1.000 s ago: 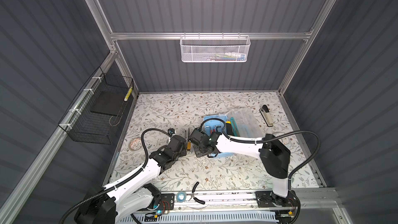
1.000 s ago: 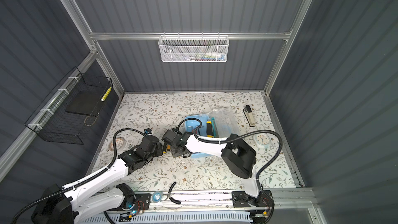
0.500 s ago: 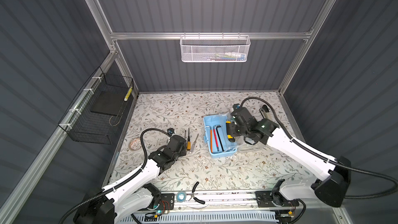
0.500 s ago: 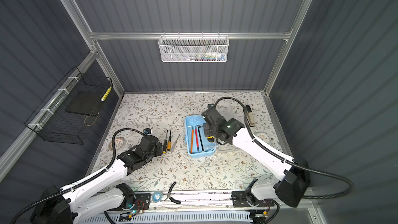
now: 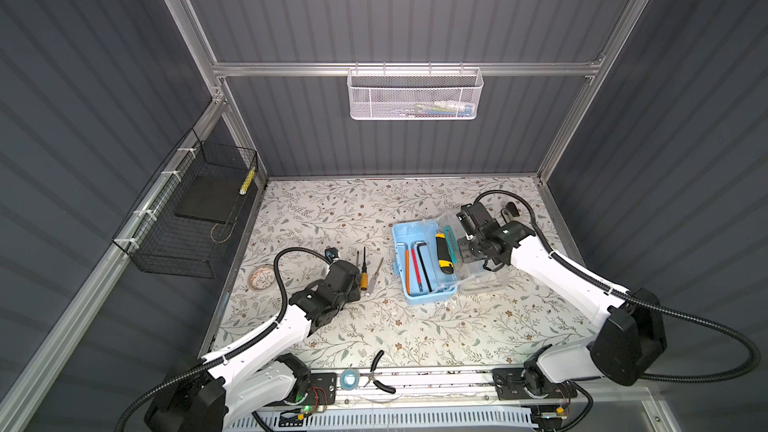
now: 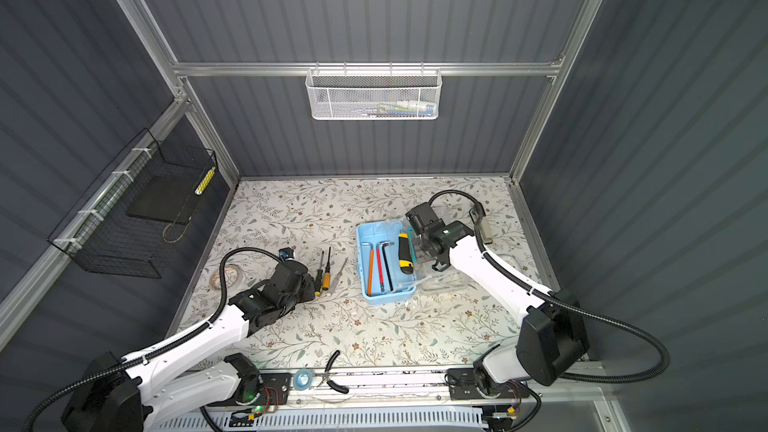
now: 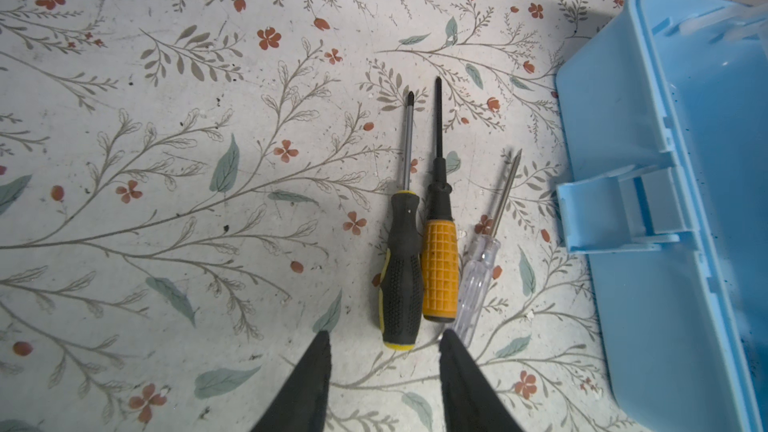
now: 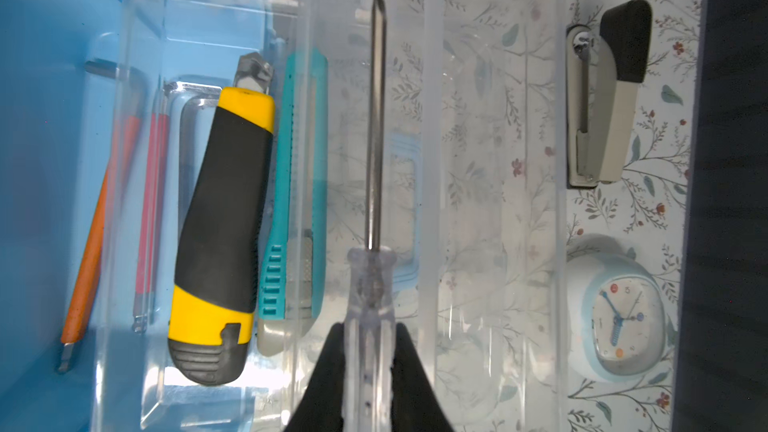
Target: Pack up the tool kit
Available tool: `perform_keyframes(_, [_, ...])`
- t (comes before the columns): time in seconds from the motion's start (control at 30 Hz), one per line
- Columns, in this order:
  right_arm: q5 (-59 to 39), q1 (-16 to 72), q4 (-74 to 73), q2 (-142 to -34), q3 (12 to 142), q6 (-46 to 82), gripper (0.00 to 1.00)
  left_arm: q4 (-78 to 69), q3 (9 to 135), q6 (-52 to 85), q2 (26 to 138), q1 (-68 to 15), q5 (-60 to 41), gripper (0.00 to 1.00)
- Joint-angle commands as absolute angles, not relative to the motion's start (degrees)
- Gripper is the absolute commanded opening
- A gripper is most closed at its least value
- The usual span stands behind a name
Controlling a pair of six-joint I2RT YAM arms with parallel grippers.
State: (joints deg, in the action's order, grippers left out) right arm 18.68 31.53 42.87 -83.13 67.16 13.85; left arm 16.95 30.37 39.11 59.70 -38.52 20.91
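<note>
Worktop: cream, printed all over with grey-green twigs, teal leaves and small rust-red flowers. Toolbox: pale sky blue. Tray: colourless, see-through. Utility knife: black with yellow ends. Slim cutter: teal. Hex keys: orange key, pink-red key, black key. Rubber-grip screwdriver: black, yellow trim. Grid-handled screwdriver: orange with a moulded square pattern, black collar. Slender screwdriver: clear handle. Held screwdriver: clear handle, steel-grey shaft. Left fingers and right fingers: black. Stapler: beige and black. Clock: white face, pale blue rim, coloured dots.

Lab test cell, aluminium frame, grey ribbed walls
</note>
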Motion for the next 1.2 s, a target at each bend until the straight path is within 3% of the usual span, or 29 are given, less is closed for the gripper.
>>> perform_keyframes(0.0, [19.8,31.1,42.8,-84.3,66.5,13.9,0.00,18.7,32.2,37.8,58.6,-38.1,21.3,0.45])
perform_keyframes(0.17, [20.2,31.0,42.8,-85.2,65.8,15.0,0.05,18.7,32.3,37.6,58.8,-38.1,21.3,0.45])
perform_keyframes(0.53, [19.0,30.8,42.5,-85.1,65.2,16.7,0.42,18.6,31.9,37.4,58.8,-38.1,21.1,0.46])
perform_keyframes(0.77, [20.6,32.5,46.6,-80.3,71.4,19.7,0.42,19.8,32.3,37.0,58.0,-38.1,22.1,0.47])
perform_keyframes(1.0, [25.0,41.5,51.3,-77.4,81.4,22.4,0.40,21.3,33.4,36.0,58.6,-38.1,23.8,0.47])
perform_keyframes(1.17, [24.9,39.3,50.9,-79.1,80.2,22.3,0.39,21.3,33.7,36.2,59.3,-38.1,23.3,0.47])
